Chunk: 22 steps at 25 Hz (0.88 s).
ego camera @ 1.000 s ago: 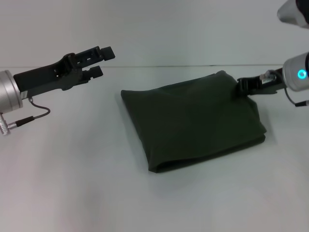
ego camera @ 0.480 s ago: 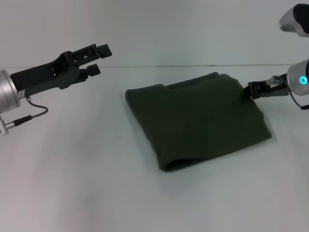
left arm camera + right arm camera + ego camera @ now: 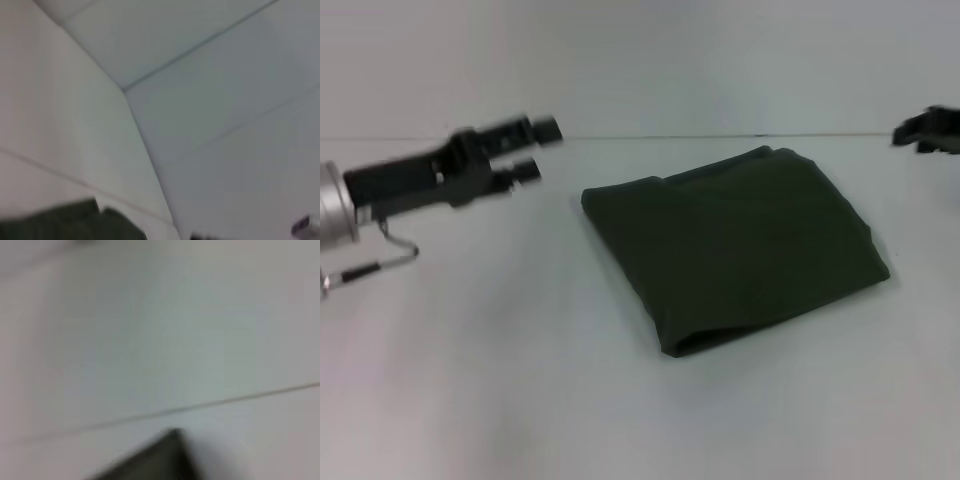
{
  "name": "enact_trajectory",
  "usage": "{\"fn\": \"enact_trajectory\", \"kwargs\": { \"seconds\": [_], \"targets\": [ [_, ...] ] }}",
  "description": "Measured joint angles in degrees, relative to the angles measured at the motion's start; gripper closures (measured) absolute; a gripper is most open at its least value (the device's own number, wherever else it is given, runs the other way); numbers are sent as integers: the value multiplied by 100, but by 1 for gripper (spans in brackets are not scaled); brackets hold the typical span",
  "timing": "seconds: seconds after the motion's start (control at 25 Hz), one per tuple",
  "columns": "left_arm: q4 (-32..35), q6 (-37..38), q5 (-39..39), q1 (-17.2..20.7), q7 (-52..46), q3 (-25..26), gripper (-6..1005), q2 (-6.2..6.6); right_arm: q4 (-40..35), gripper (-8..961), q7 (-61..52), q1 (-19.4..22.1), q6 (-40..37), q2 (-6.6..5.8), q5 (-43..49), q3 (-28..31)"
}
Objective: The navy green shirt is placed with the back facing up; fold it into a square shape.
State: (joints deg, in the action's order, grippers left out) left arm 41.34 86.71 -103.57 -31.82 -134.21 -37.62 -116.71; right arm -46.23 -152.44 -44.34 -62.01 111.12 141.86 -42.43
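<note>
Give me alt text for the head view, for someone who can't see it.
A dark olive-green shirt, folded into a rough square, lies on a white table. The left gripper hovers apart from it; the right gripper has let go and pulled back at the top right.

You see a plain white table [image 3: 520, 380] running back to a pale wall [image 3: 640, 60]; their thin dark seam crosses level with the jaws. Light falls soft and even.
</note>
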Motion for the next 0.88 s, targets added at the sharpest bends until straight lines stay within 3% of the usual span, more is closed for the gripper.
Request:
{"fn": "enact_trajectory", "kwargs": {
  "seconds": [0.12, 0.2, 0.32, 0.4, 0.6, 0.68, 0.88],
  "targets": [
    [-2, 501, -236, 120, -265, -130, 82, -24, -197, 596, 1012, 630, -1076, -141, -1587, 699],
    [-10, 672, -374, 228, -440, -194, 82, -121, 64, 550, 1561, 1037, -1669, -286, -2614, 1013],
    [-107, 557, -451, 397, -646, -222, 83, -339, 458, 480, 1884, 1479, -2148, -402, -3404, 1212],
    [-322, 294, -461, 459, -737, -228, 83, -487, 660, 427, 2022, 1741, -2326, -407, -3708, 1335],
    [-926, -526, -464, 418, -1008, -502, 83, -672, 853, 278, 2278, 2047, -2504, -317, -3900, 1651],
    [-1127, -823, -453, 356, -1079, -698, 83, -719, 931, 218, 2365, 2072, -2512, -303, -3904, 1730],
    [-1653, -1118, -432, 37, -1062, -822, 83, -744, 1009, 205, 2463, 2043, -2538, -293, -3911, 1799]
  ]
}}
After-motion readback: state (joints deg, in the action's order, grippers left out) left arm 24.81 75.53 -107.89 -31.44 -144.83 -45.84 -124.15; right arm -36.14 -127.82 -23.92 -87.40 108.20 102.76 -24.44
